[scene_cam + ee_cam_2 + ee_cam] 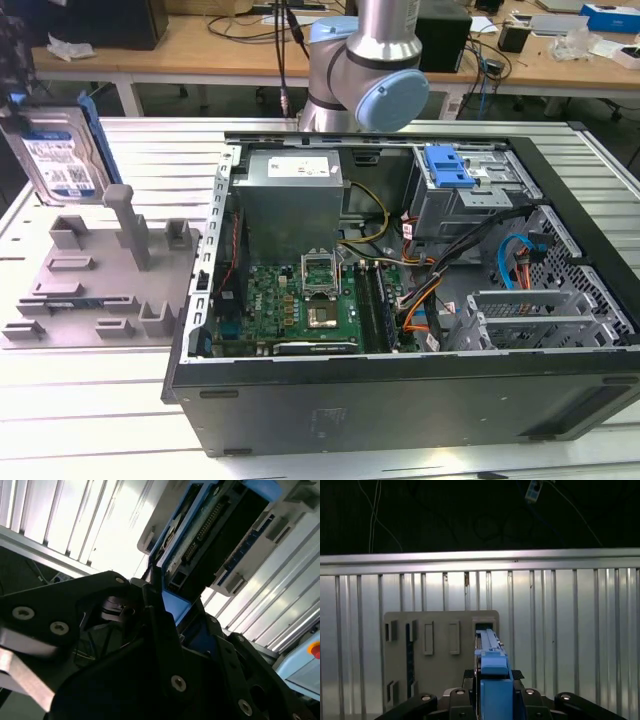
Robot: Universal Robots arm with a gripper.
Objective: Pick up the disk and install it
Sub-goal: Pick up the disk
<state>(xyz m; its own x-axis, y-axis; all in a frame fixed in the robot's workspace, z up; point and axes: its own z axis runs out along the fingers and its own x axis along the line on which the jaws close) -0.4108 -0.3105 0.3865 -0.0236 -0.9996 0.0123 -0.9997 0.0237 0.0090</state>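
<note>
The disk [58, 150], a silver hard drive with a blue-and-white label and blue side rails, hangs tilted in the air at the exterior view's far left, above the grey fixture plate [90, 290]. My gripper [14, 70] shows as a dark shape at its upper end. In the first wrist view the gripper [493, 676] is shut on the disk's blue rail [490, 645], with the fixture plate [440, 650] below. The second wrist view shows the disk's connector side [220, 535] running out from the black fingers [155, 610].
An open computer case [400, 300] lies on the slatted metal table [90, 420], with a motherboard, cables and a drive cage carrying a solid-blue clip [447, 168]. The arm's base [360, 70] stands behind the case. Wooden desks with clutter run along the back.
</note>
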